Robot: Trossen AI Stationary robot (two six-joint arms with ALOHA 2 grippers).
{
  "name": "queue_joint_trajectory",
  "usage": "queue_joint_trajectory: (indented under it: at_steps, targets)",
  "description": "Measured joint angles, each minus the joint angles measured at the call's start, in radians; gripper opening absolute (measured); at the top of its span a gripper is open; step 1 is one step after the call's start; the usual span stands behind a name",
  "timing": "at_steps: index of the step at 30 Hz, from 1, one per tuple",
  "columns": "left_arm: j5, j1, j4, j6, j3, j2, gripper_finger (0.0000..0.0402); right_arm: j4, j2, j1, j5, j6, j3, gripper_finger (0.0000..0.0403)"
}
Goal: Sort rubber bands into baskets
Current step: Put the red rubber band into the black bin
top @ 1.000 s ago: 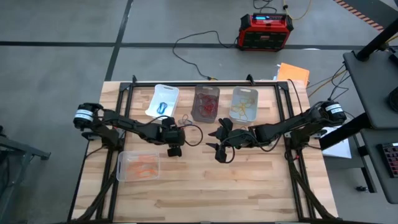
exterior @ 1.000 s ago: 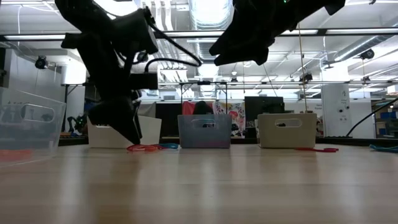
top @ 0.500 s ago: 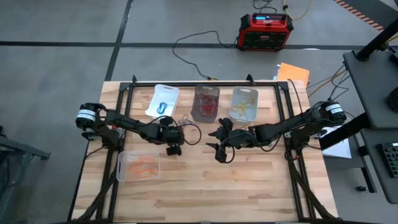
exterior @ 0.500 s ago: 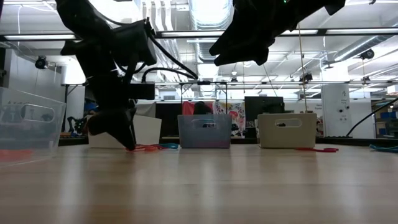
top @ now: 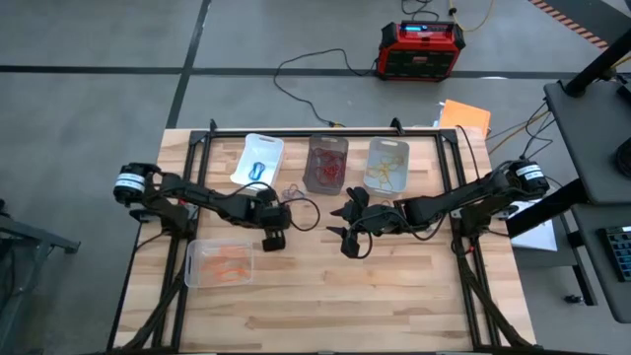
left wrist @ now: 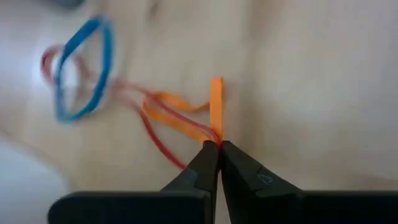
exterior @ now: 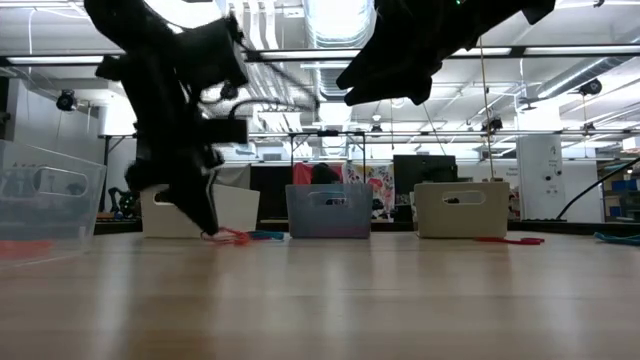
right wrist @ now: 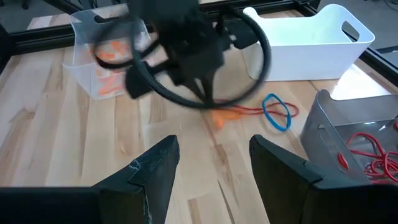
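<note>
My left gripper (top: pixel 273 240) points down at the table near its middle, shut on an orange rubber band (left wrist: pixel 186 121). That band lies tangled with a red band (left wrist: pixel 155 140) and a blue band (left wrist: pixel 84 68). Along the far edge stand a white basket (top: pixel 258 158), a smoky dark basket (top: pixel 327 163) and a clear basket (top: pixel 387 165). Another clear basket (top: pixel 219 261), with orange bands in it, stands near the left. My right gripper (top: pixel 345 242) hangs open above the table's middle, with nothing between its fingers. My left gripper pinches the orange band at one spot on its loop (left wrist: pixel 215 138) between its two fingertips, coming from above and pointing down. A short bit of band (left wrist: pixel 216 93) sticks out past the tips. The band's loop trails slack on the table beside the red one.
More loose bands lie on the table's right part: a red one (exterior: pixel 510 240) and a blue one (exterior: pixel 615 238). A red-and-black box (top: pixel 422 49) and cables are on the floor beyond the far edge. Bare wood lies toward the near edge.
My left gripper has shut its fingers on the orange band, staying low at the table. The orange band's pinched part has bunched up at the fingertips; the red band has been drawn up there with it, and the blue band has stayed in place.
</note>
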Motion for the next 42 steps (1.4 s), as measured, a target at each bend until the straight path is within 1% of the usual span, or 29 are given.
queue_joint_trajectory:
  at_steps: [1,3,13,20,24,28,32,35,40,42]
  targets:
    - [0.027,-0.007,0.009,0.012,0.002,-0.017,0.0000,0.000,0.000,0.000,0.000,0.000,0.000,0.0192]
    - [0.047,-0.022,0.023,0.034,0.005,-0.054,0.0000,0.000,0.000,0.000,0.000,0.000,0.000,0.0192]
    - [0.047,-0.041,0.040,0.089,0.010,-0.240,0.0000,0.000,0.000,0.000,0.000,0.000,0.000,0.0192]
    - [0.046,-0.041,0.044,0.084,0.010,-0.309,0.0000,0.002,0.002,0.000,0.000,0.000,0.000,0.0192]
    - [0.047,-0.041,0.041,0.075,0.009,-0.290,0.0000,0.002,0.004,0.000,0.000,0.000,0.000,0.0192]
    - [0.056,-0.041,0.035,0.052,0.006,-0.232,0.0000,0.002,0.005,0.000,0.000,0.008,-0.001,0.0192]
    - [0.103,-0.041,0.040,0.036,0.005,-0.163,0.0008,0.001,0.005,0.000,0.000,0.008,-0.002,0.0192]
    - [0.142,-0.041,0.046,0.031,0.005,-0.122,0.0028,0.001,0.006,0.000,0.000,0.008,-0.002,0.0192]
    - [0.236,-0.041,0.048,0.031,0.009,-0.083,0.0078,-0.001,0.006,0.000,0.000,0.008,-0.002,0.0192]
    - [0.235,-0.041,0.049,0.031,0.011,-0.079,0.0098,-0.001,0.007,0.000,0.000,0.008,-0.004,0.0192]
